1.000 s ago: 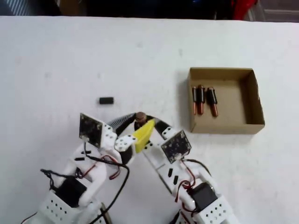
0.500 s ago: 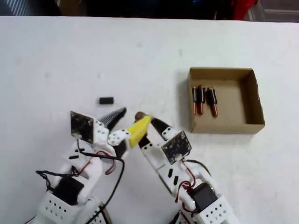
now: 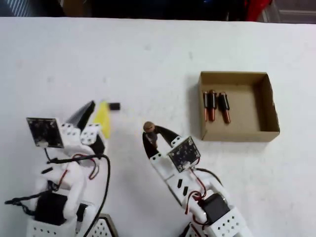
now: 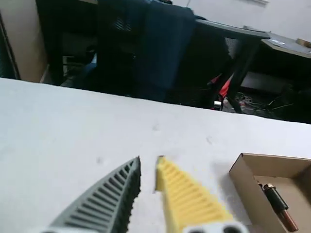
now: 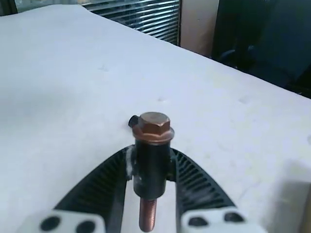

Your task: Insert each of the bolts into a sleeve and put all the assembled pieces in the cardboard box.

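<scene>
- The bolt (image 5: 153,127), seated in a black sleeve (image 5: 150,167), stands upright, clamped between the right gripper's (image 3: 150,139) fingers, with its head above their tips.
- A loose sleeve (image 3: 114,106) lies on the table just beside the left gripper's (image 3: 98,105) yellow fingertip (image 3: 103,113). That gripper's fingers are slightly apart and hold nothing.
- The cardboard box (image 3: 234,75), off to the right gripper's right, holds three assembled pieces (image 3: 215,106).
</scene>
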Robot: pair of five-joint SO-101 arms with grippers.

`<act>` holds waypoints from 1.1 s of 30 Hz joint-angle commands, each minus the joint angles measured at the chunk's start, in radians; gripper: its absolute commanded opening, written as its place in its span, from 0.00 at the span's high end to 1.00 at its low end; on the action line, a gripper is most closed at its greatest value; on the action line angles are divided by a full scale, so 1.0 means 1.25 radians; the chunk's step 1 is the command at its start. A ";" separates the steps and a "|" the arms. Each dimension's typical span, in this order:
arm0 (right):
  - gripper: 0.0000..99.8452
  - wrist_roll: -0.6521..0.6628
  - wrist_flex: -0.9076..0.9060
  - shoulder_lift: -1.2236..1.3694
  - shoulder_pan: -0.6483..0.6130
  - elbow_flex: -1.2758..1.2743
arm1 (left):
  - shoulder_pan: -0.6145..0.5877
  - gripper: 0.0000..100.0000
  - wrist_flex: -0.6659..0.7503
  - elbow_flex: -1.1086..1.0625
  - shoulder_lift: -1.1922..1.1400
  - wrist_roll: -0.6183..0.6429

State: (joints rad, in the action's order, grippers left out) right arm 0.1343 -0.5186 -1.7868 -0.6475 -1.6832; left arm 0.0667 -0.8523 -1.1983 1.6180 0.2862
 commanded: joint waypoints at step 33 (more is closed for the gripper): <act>0.98 0.103 -0.272 0.500 0.563 0.601 | -0.036 0.97 -0.232 -0.171 0.164 -0.095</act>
State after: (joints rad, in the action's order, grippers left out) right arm 0.2447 -0.9145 -1.4216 -0.0199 -1.1155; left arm 0.0253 -1.1485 -1.4024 1.8236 0.1772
